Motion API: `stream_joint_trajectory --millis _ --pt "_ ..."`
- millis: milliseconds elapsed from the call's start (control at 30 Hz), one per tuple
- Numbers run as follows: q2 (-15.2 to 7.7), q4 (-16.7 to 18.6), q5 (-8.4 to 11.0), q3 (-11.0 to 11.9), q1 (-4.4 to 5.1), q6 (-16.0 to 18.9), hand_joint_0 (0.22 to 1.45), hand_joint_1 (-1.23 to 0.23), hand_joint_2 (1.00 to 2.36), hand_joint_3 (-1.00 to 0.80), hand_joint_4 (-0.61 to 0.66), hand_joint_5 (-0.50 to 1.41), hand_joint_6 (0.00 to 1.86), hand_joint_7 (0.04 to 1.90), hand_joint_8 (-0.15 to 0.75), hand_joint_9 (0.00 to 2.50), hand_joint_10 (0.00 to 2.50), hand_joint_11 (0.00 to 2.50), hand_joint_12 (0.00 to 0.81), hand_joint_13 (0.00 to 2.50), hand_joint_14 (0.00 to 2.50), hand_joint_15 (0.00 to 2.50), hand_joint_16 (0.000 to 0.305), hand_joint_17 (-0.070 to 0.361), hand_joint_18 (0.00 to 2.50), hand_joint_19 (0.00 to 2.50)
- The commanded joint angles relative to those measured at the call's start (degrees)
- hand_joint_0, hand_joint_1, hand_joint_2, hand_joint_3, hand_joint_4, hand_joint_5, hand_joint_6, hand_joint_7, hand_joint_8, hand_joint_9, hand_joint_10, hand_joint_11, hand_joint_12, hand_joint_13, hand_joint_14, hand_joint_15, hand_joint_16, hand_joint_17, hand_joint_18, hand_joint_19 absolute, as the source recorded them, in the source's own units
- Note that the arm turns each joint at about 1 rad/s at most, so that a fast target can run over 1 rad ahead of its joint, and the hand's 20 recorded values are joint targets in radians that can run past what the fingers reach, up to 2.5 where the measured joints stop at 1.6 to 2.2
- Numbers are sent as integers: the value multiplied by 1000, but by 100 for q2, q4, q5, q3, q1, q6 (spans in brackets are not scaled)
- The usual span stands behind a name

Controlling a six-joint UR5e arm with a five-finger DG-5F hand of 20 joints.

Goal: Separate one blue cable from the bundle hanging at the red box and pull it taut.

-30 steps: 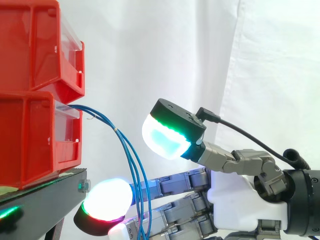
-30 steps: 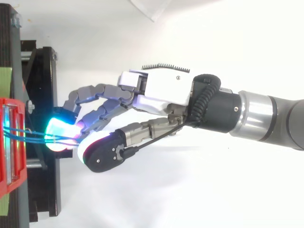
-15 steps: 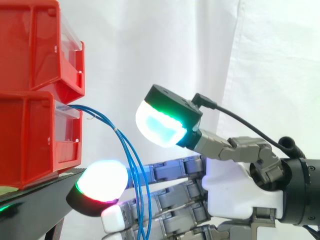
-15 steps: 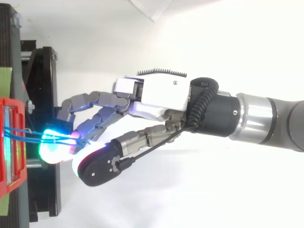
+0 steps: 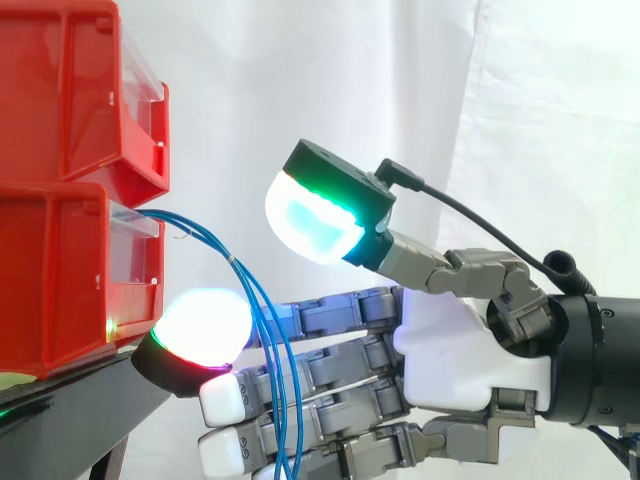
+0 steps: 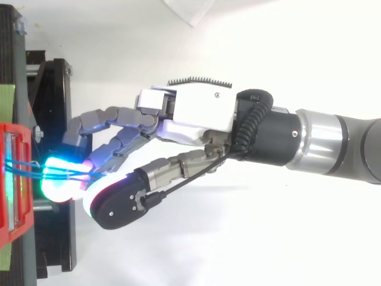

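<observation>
Setting: a white curtain (image 5: 300, 90) hangs behind; a black stand (image 5: 85, 405) sits at the left.
Red bins: two are stacked on the stand at the left edge of the side view, an upper red bin (image 5: 60, 90) on a lower red bin (image 5: 60, 275).
Blue cables (image 5: 205, 238): a thin bundle leaves the clear front of the lower red bin, arcs to the right, then fans into separate strands that drop past the bottom edge.
Cable tension: the strands hang in loose curves, not pulled straight.
Hand (image 5: 460, 350): it reaches in from the right, its palm white, pointing left toward the bins.
Fingers: they stretch out nearly straight and spread one above another, not closed on anything.
Thumb pad (image 5: 305, 222): glowing white, cyan and green, it is raised well above the fingers, with a wide gap between them.
Leading finger pad (image 5: 205, 320): glowing white with a magenta and green rim, it sits just right of the lower red bin, above the edge of the stand.
Contact: in the side view the strands cross in front of the fingers. From above, the blue cables (image 6: 24, 168) run from the bin to the glowing pad (image 6: 56, 182) and seem to touch it. Whether one strand lies between the fingers, I cannot tell.
</observation>
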Motion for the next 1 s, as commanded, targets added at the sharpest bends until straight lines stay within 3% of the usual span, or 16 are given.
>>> stream_joint_trajectory --millis 0,300,600,967 --pt "2 -41 -4 15 -30 10 559 -639 1003 -466 210 -149 503 1123 295 764 17 560 326 771 16 428 37 84 674 534" --pt "11 -208 4 68 -74 10 562 -637 1003 -460 206 -143 503 1150 296 767 17 561 325 778 16 438 37 84 683 533" --pt "134 -604 22 130 -83 -78 570 -660 1005 -441 188 -142 503 1190 297 769 17 572 327 784 16 448 37 83 685 542" --pt "178 -665 22 130 -66 -87 580 -691 1011 -371 159 -132 500 1440 291 777 19 588 325 794 16 453 37 83 695 553"
